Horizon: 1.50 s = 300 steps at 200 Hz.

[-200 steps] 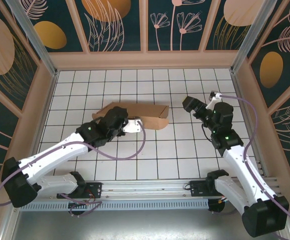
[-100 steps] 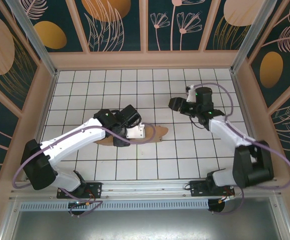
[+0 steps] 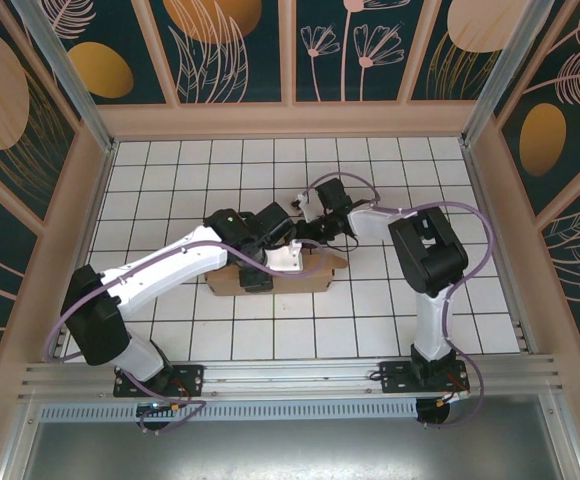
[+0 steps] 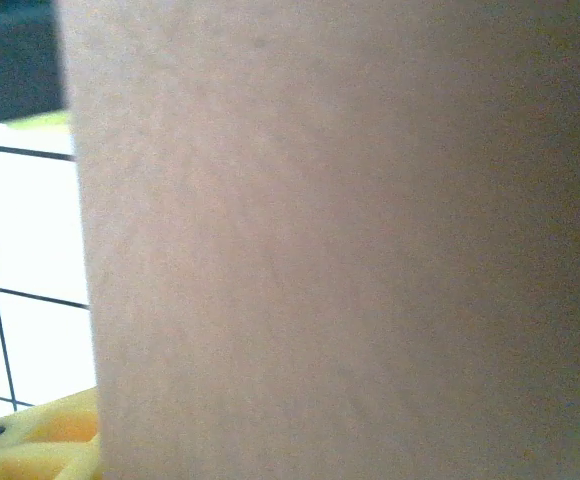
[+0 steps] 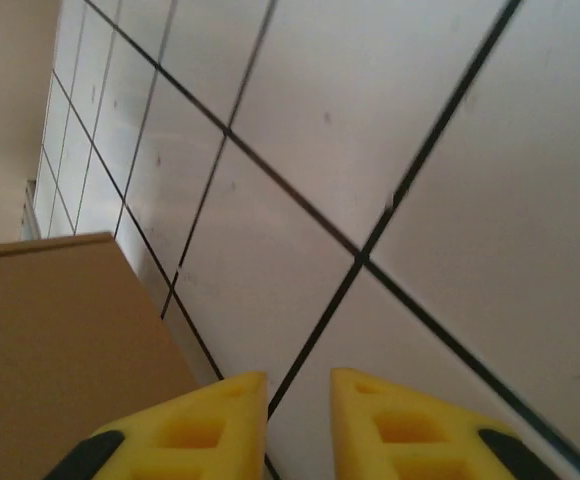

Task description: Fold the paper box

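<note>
The paper box [image 3: 310, 270] is a brown cardboard piece lying low on the tiled floor, mostly covered by my left arm. My left gripper [image 3: 260, 272] rests over its left half. In the left wrist view the cardboard [image 4: 350, 240] sits right against the lens, and one yellow finger [image 4: 40, 440] peeks out at the bottom left, so the jaws' state is hidden. My right gripper [image 3: 308, 228] hovers at the box's far edge. In the right wrist view its fingertips [image 5: 299, 385] stand slightly apart over bare tile, with the cardboard [image 5: 50, 340] just to their left.
The white gridded floor [image 3: 370, 320] is enclosed by wooden walls [image 3: 290, 120]. The right arm's forearm [image 3: 380, 212] stretches leftwards across the middle. Both arms crowd together over the box.
The box has shifted nearer. The right arm has swung far left to the box's far edge. The left arm has moved lower over the box.
</note>
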Motion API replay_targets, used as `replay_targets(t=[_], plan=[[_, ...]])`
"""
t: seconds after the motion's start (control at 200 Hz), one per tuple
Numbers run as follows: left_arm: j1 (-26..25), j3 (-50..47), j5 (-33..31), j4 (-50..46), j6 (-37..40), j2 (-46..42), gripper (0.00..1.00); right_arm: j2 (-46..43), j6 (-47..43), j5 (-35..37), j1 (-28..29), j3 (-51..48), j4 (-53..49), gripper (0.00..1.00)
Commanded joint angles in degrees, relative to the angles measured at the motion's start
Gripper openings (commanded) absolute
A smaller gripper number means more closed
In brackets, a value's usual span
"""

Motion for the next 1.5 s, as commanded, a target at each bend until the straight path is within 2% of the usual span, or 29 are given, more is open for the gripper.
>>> replay_targets(t=[0.0, 0.22, 0.35, 0.405, 0.811, 1.011, 1.131, 1.311, 1.411, 1.496], plan=[[-0.48, 2.04, -1.45, -0.52, -0.33, 1.64, 0.61, 1.43, -3.69, -4.26, 0.5, 0.66, -3.32, 0.2], [-0.48, 4.77, -4.34, 1.46, -0.34, 2.42, 0.73, 0.94, -2.81, -2.3, 0.44, -0.49, -2.16, 0.2], [-0.51, 5.38, -4.64, 1.8, -0.15, 1.46, 0.83, -0.8, -2.3, -0.58, 0.01, -1.35, -1.08, 0.21], [-0.6, 5.1, -4.75, 2.02, 0.01, 0.77, 0.98, -1.88, -1.96, -0.29, -0.26, -2.02, -0.32, 0.23], [-0.85, 2.95, -8.78, 5.62, 0.59, -5.53, 0.99, -7.09, -0.22, 3.23, -1.88, -4.78, 3.39, 0.37], [-0.87, 2.64, -9.77, 7.19, -1.09, -8.73, 0.98, -11.09, 0.78, 7.59, -4.21, -5.27, 3.57, 0.47], [-0.92, 1.59, -10.99, 12.49, -2.35, -13.36, 0.98, -16.05, 1.25, 10.99, -5.98, -5.73, 4.28, 0.51], [-0.9, -0.54, -14.52, 20.71, -9.96, -20.32, 0.98, -23.15, 1.37, 16.13, -7.18, -5.27, 3.52, 0.49], [-0.87, -0.93, -20.03, 25.25, -21.14, -22.96, 0.99, -28.54, 2.51, 19.29, -6.97, -7.89, 6.52, 0.36], [-0.77, 2.1, -19.56, 22.4, -28.49, -21.88, 0.99, -33.57, 5.54, 22.02, -6.62, -10.67, 9.14, 0.26]])
